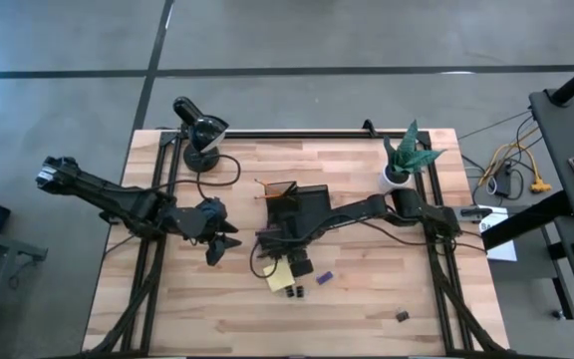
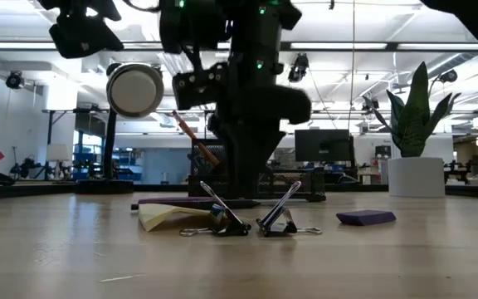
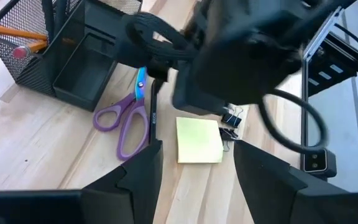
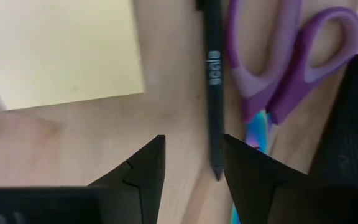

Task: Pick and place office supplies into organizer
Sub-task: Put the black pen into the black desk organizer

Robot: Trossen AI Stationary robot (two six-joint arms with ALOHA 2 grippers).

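The dark mesh organizer (image 1: 305, 206) stands mid-table with an orange pencil (image 3: 11, 30) in it. In front of it lie purple-handled scissors (image 4: 291, 62), a black pen (image 4: 213, 81), a yellow sticky pad (image 1: 279, 276), two black clips (image 2: 251, 221) and a small purple block (image 1: 325, 278). My right gripper (image 4: 191, 155) points down, open, low over the table. The pen's tip (image 4: 218, 171) lies between its fingers, apart from them. My left gripper (image 3: 197, 168) waits open to the left, above the table.
A black desk lamp (image 1: 199, 130) stands at the far left and a potted plant (image 1: 407, 155) at the far right. Another black clip (image 1: 403, 316) lies near the front right. Bare wood lies along the near edge.
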